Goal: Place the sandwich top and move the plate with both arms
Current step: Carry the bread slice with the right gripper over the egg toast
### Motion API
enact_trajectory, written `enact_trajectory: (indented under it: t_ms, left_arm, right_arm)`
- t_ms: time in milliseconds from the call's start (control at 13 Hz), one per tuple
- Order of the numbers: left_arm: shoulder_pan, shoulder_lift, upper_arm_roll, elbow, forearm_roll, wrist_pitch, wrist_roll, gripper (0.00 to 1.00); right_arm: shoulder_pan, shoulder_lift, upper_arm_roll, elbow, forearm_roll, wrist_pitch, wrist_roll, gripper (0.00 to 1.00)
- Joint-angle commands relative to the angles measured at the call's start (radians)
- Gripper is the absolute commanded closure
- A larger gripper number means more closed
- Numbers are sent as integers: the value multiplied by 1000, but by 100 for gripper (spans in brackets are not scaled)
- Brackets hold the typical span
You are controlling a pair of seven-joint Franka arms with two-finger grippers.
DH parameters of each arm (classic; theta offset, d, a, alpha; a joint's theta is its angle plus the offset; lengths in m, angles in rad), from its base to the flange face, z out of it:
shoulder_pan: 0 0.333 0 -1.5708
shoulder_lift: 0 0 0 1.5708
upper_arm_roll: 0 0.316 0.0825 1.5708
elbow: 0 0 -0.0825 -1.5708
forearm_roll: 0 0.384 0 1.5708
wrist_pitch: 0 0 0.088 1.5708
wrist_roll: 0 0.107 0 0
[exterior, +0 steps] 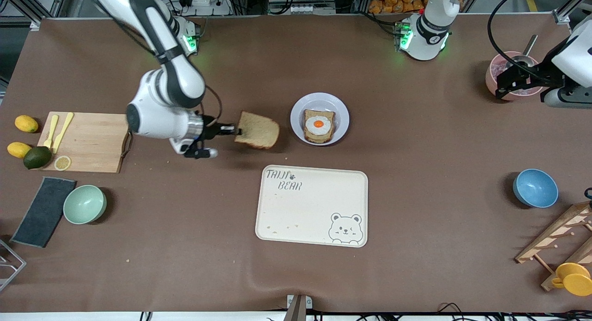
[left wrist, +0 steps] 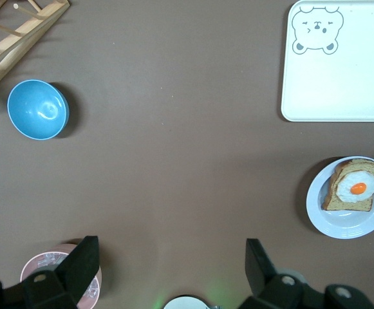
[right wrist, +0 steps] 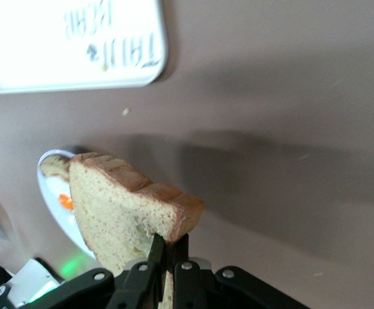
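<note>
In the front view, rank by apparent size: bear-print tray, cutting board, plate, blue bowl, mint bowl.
1. Bear-print tray, largest.
2. Cutting board.
3. Plate.
4. Blue bowl and mint bowl: these look about alike, so no order between them.

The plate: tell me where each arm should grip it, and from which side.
Grip the plate by its raised bare rim, one arm at each end, each from its own end of the table. The egg-topped slice fills the middle, so only the rim is free. The right gripper holds the sandwich top; the left gripper waits open.
</note>
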State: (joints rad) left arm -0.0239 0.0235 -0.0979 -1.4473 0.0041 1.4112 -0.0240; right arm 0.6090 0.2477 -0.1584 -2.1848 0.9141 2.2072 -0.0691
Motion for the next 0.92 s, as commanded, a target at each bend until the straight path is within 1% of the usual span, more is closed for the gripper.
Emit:
enact_trajectory:
  t_ms: [0,77,231,308,462,692,846]
  left_arm:
    - [2,-16,-2,-13,-15,0,-14,0]
    - [1,-14,-2,-13,-15,0,-19,0]
    - [1,-5,-2,-15,-18,-3,-22,0]
    - [1,-1,-3,-22,-19,-3,-22,0]
    - [2,12,-2,-50,-42,0,-22,0]
    - [12,65,-2,-54,-96,8,-22,0]
    - [13,101,-2,-70,-140,28,-22,0]
  right_arm:
    - [64,-70,-16,-36,52,14,61,100]
    - [101,-73,-16,-36,54,44,102,100]
    - [248,-58,-16,-30,101,205,233,100]
    - [280,-38,-16,-23,120,250,258,100]
    - [325,-19,-16,-16,164,288,261,100]
    - [382,15,-16,-9,181,338,262,100]
    - [414,33,-16,-3,218,368,262,100]
